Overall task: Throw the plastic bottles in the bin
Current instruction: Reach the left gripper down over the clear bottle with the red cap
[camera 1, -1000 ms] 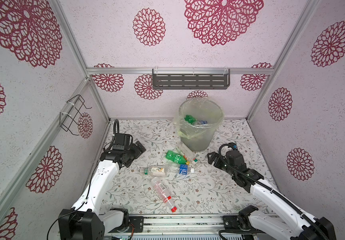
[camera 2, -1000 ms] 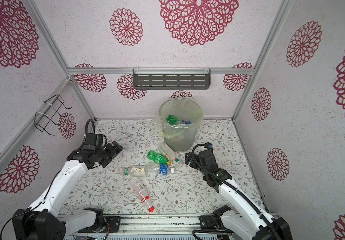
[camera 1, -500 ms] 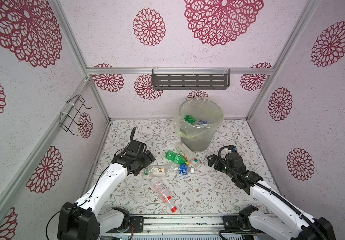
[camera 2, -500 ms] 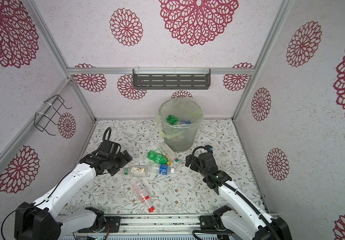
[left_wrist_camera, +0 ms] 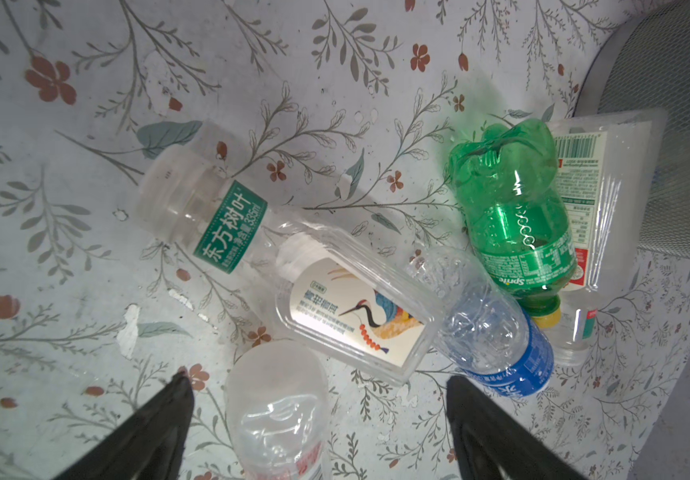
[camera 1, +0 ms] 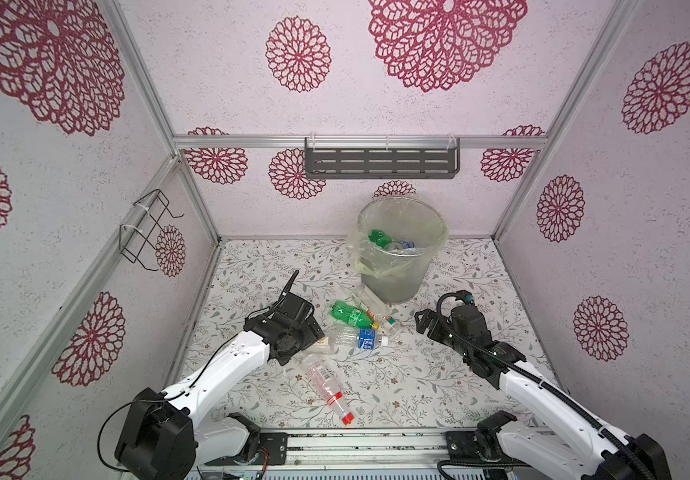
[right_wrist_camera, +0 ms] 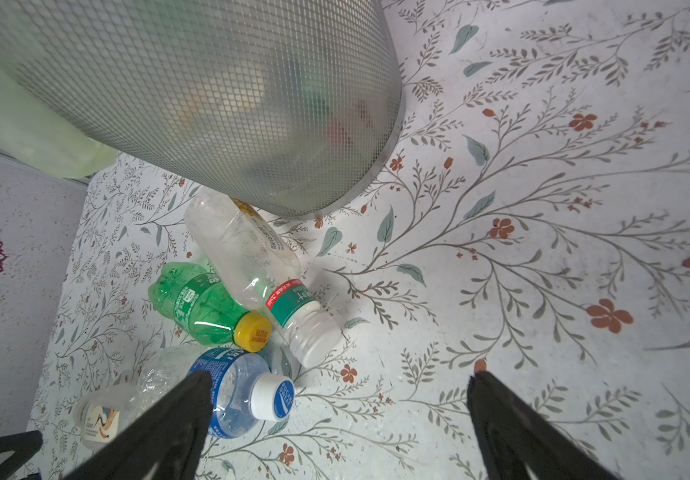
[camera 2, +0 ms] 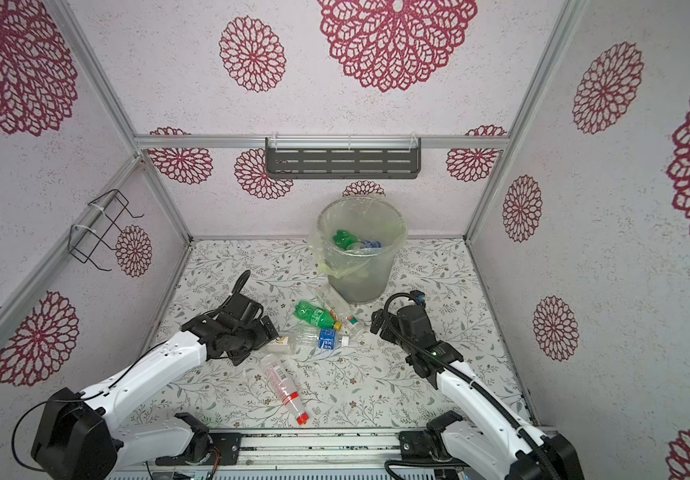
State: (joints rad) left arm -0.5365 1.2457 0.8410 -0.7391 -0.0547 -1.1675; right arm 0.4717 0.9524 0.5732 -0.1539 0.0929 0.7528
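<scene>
The grey mesh bin [camera 1: 401, 270] [camera 2: 360, 270] stands at the back with a green bottle [camera 1: 378, 239] inside. Several plastic bottles lie in front of it: a green one [camera 1: 349, 314] [left_wrist_camera: 514, 216], a blue-labelled one [camera 1: 360, 337] [right_wrist_camera: 231, 386], a flat bird-labelled one [left_wrist_camera: 356, 316], a red-capped one [camera 1: 326, 384]. My left gripper [camera 1: 313, 336] [left_wrist_camera: 318, 380] hangs open over the pile's left end, the red-capped bottle's base between its fingers. My right gripper [camera 1: 422, 323] [right_wrist_camera: 339, 374] is open right of the pile, holding nothing.
Another clear bottle [right_wrist_camera: 247, 257] leans against the bin's foot. A dark slotted shelf [camera 1: 380, 163] hangs on the back wall and a wire rack [camera 1: 148, 228] on the left wall. A metal rail [camera 1: 356, 444] runs along the front edge.
My left arm has swung from near the left wall to the bottle pile in the middle, staying open. The right arm has hardly moved.
</scene>
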